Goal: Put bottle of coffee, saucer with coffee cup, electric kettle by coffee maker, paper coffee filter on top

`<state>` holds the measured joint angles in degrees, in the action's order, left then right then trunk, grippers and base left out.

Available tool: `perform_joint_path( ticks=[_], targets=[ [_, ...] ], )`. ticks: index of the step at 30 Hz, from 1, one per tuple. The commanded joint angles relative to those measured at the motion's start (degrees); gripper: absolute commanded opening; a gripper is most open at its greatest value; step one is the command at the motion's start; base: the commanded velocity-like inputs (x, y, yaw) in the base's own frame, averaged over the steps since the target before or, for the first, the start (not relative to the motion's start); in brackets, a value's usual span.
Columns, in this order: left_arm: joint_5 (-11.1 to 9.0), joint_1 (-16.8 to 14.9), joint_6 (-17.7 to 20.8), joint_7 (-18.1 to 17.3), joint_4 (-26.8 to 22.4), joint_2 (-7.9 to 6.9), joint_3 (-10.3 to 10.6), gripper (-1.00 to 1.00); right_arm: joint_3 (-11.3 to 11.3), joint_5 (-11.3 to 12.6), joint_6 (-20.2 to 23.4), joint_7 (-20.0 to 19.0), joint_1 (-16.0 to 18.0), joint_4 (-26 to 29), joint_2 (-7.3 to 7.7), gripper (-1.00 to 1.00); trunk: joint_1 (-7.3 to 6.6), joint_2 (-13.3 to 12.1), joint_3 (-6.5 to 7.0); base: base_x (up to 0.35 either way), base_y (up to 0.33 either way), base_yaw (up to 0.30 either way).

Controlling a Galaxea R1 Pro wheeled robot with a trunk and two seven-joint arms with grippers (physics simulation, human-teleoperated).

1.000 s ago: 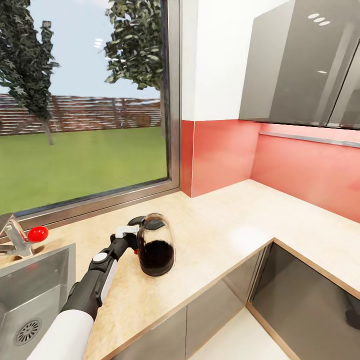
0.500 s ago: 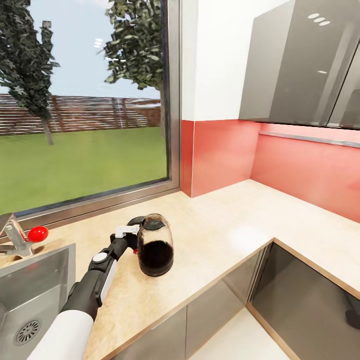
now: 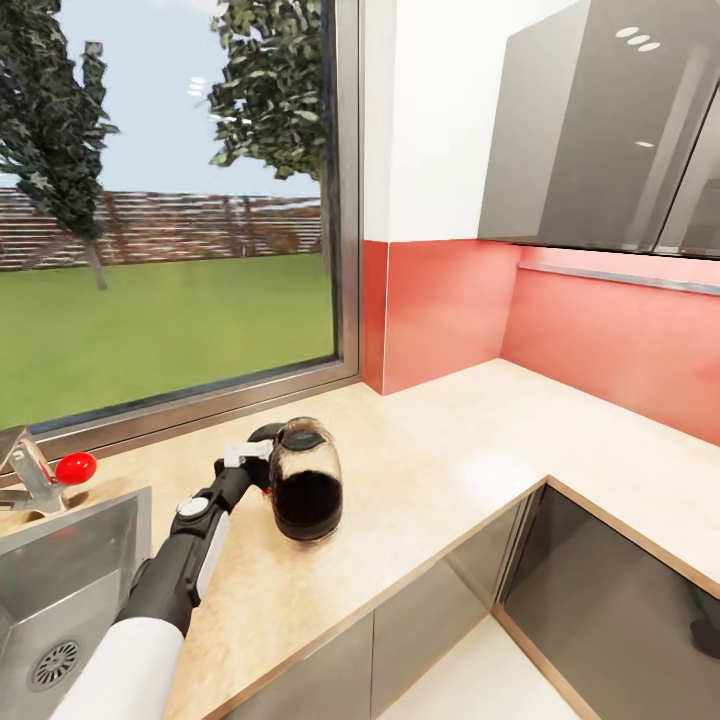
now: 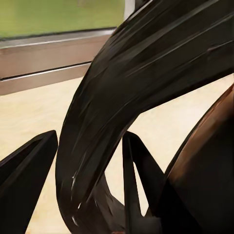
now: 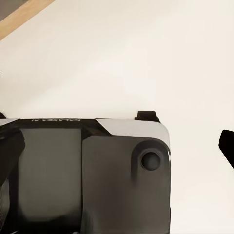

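Observation:
The electric kettle, domed clear glass with a dark lower half, stands on the light-wood countertop right of the sink. My left gripper reaches it from the sink side and is shut on its black loop handle. In the left wrist view the handle runs between the two black fingers of my left gripper, with the kettle body just beyond. In the right wrist view one dark fingertip sits at the picture's edge over my own grey-and-white body and pale floor, with nothing between the widely spread fingers.
A steel sink and a tap with a red knob lie left of the kettle. A big window runs behind the counter. The worktop turns a corner along the red wall, under grey wall cabinets.
My left gripper and the kettle have shifted a little to the left and away from the counter's front edge. The camera has not moved.

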<state>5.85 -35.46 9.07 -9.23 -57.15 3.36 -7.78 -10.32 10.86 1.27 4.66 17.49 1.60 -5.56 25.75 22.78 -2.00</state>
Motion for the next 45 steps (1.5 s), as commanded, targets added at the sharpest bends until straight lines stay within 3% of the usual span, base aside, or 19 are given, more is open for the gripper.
perform_joint_path(
  ticks=[1,5,7,13,14,20,31,38,45],
  targets=[
    [0.51,-0.05,0.83,-0.62,-0.81,0.1,-0.33,-1.0,-0.49,0.56,0.15,0.23,0.05,0.09,-0.06,1.0,0.03,0.14,-0.14,0.0,0.0,0.0],
    [-0.99,-0.09,5.47,-0.62,-4.63,-0.06,-0.25,-1.0,-0.49,0.57,0.14,0.23,0.06,0.15,-0.22,1.0,0.03,0.14,-0.14,0.0,0.0,0.0],
    [-1.98,-0.13,8.05,-0.62,-8.82,-0.33,-0.21,-1.0,-0.55,0.57,0.13,0.19,0.08,0.16,-0.29,1.0,0.03,0.14,-0.14,0.0,0.0,0.0],
    [-2.13,0.55,11.71,-0.53,-16.21,-0.65,-0.52,-1.0,-0.39,0.71,0.13,0.24,0.07,0.16,-0.27,1.0,0.03,0.14,-0.14,0.0,0.0,0.0],
    [-2.13,0.69,12.25,-0.53,-17.77,-0.65,-2.56,-1.0,-0.3,0.8,0.16,0.26,0.05,0.17,-0.27,1.0,0.03,0.14,-0.14,0.0,0.0,0.0],
    [-1.77,0.82,13.32,-0.61,-18.42,-0.8,-6.14,-1.0,-0.28,0.83,0.17,0.26,0.05,0.16,-0.18,1.0,0.03,0.14,-0.14,0.0,0.0,0.009],
    [-1.63,0.91,13.27,-0.3,-18.43,-0.77,-6.18,-1.0,-0.4,0.74,0.18,0.26,0.04,0.16,-0.15,1.0,0.03,0.14,-0.14,-0.033,0.0,0.244],
    [-1.69,0.92,13.24,4.45,-18.51,-0.65,-5.81,-1.0,-0.4,0.74,0.14,0.26,0.05,0.16,-0.15,1.0,0.03,0.14,-0.14,-0.307,0.0,0.279],
    [-1.72,0.98,13.25,5.49,-18.52,-0.65,-5.77,-1.0,-0.4,0.74,0.14,0.26,0.02,0.16,-0.15,1.0,0.03,0.14,0.11,-0.34,0.0,0.264]
  ],
)
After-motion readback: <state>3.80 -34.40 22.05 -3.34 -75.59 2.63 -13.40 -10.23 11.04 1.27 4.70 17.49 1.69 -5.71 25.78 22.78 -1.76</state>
